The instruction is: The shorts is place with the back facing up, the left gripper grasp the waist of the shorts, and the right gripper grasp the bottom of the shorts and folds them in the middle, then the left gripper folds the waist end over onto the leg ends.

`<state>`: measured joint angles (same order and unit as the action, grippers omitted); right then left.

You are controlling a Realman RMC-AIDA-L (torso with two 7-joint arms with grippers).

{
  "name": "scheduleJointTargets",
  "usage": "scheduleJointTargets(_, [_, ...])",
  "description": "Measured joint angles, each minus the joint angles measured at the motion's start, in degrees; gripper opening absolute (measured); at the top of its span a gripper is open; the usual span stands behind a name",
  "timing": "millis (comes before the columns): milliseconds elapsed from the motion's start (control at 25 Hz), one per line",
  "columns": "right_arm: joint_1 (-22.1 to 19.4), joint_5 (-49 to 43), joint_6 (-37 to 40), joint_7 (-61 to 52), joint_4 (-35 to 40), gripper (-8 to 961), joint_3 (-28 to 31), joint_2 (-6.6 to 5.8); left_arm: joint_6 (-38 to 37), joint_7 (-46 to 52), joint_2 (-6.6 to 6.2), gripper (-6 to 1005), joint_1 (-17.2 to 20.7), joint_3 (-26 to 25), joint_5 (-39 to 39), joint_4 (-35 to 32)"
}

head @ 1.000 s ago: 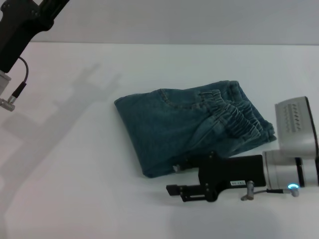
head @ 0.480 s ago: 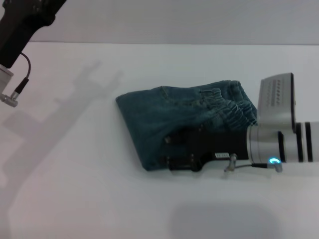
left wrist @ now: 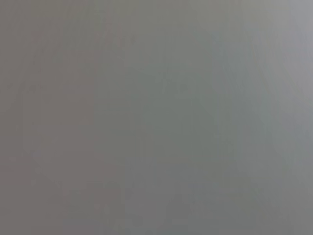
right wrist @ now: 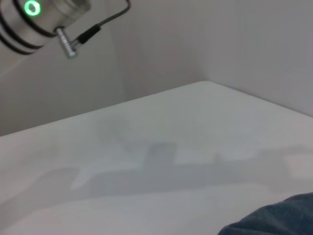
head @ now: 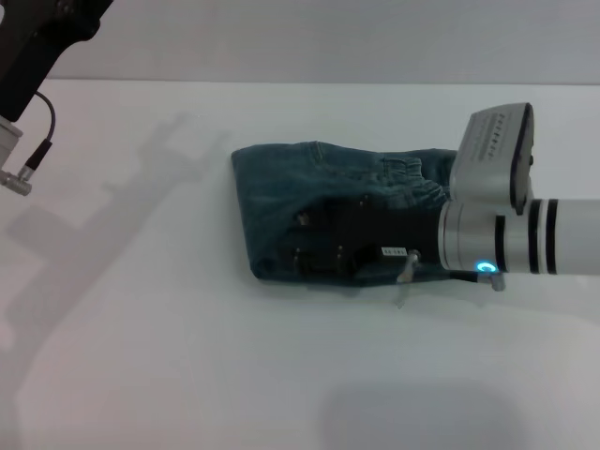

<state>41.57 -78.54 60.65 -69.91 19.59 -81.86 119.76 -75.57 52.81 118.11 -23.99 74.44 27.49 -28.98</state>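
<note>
The blue denim shorts (head: 281,187) lie folded into a compact bundle on the white table (head: 187,356). Their gathered waist (head: 412,178) shows at the bundle's right end, partly hidden by my right arm. I cannot make out the bottom hems. My right gripper (head: 305,244) reaches in from the right and lies low over the bundle's near part. In the right wrist view, one denim corner of the shorts (right wrist: 279,218) shows. My left gripper (head: 42,33) is raised at the far left, well away from the shorts, with its fingers out of frame. The left wrist view is plain grey.
The left arm's wrist, cable and silver plug (head: 17,178) hang at the far left edge, also seen as a green-lit wrist (right wrist: 32,10) in the right wrist view. The table's far edge (head: 300,82) meets a grey wall.
My right gripper moved from the bare table in front of the shorts back and onto the bundle. The bundle shifted slightly and got more compact. The left arm drifted a little higher.
</note>
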Motion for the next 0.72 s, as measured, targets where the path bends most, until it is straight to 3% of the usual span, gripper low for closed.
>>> scheduleJointTargets(120, [-0.06,2.34,-0.25,-0.01,0.49,630,-1.86,0.02,-0.01,0.0,0.0,802,0.09,0.0,0.0,0.23])
scheduleJointTargets(240, [-1.74,2.56,4.23,0.07,2.34,630,-2.19,-0.2,-0.02,-0.04,0.0,802,0.47,0.0,0.0,0.34])
scheduleJointTargets(520, [-12.28,5.23,15.2,3.82,13.52,630,-0.47,-0.67,-0.11,-0.45,0.01,802,1.78,0.0,-0.12,0.53])
scheduleJointTargets(720, [-18.04,16.12,16.77,12.92,15.08,630,2.61,-0.7,-0.18,-1.02,0.32,802,3.16,0.0,-0.44,0.77])
